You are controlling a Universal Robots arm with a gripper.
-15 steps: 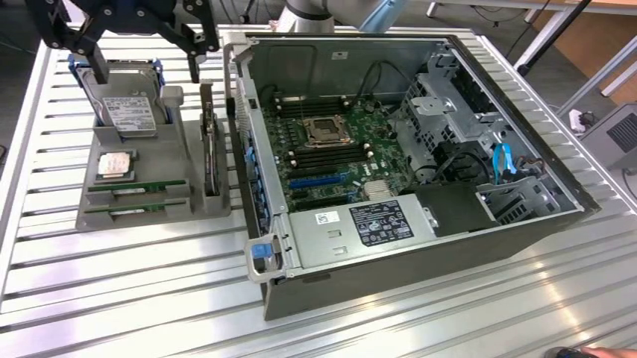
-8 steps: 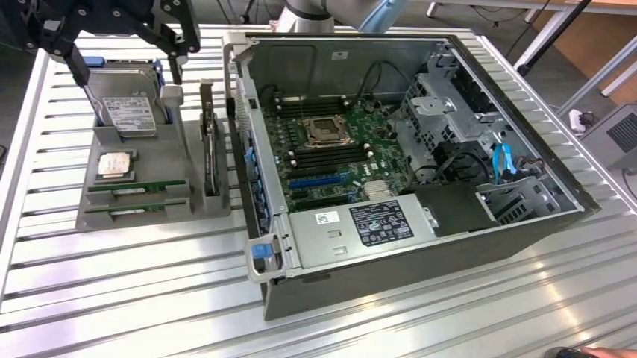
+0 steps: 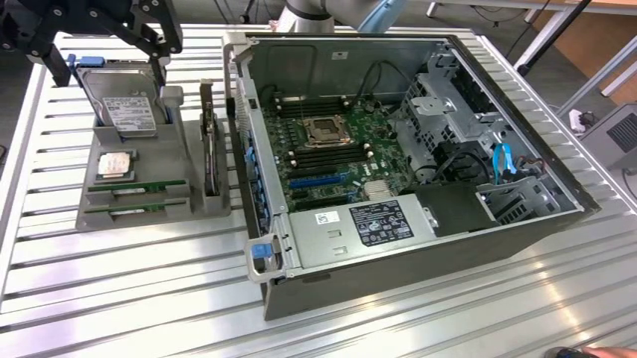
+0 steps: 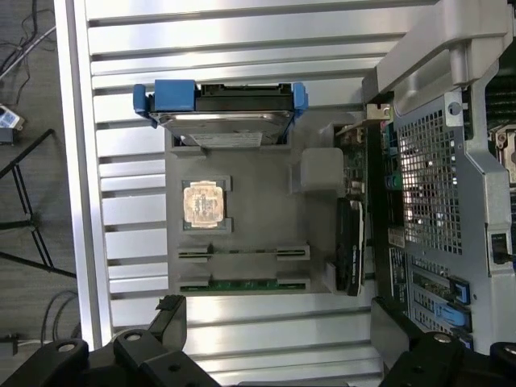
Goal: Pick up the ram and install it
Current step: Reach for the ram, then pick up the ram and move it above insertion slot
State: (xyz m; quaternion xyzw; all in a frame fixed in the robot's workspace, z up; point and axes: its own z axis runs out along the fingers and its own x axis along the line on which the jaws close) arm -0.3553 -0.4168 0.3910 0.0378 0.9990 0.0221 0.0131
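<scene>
Currently, the slatted table (image 3: 119,283) bears the open computer case (image 3: 418,276), with the grey parts holder (image 3: 130,220) just beside it on the exterior view's left. The gripper (image 3: 110,52) hangs above the holder's hard drive (image 3: 124,104), fingers spread wide, holding nothing. The ram (image 3: 134,201) stands edgewise in a holder slot, near the processor chip (image 3: 115,164).

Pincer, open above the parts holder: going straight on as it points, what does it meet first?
Probably the ram at the holder's edge, or the table slat just beside it. The pincer hangs high above them, so which one I cannot tell.
</scene>
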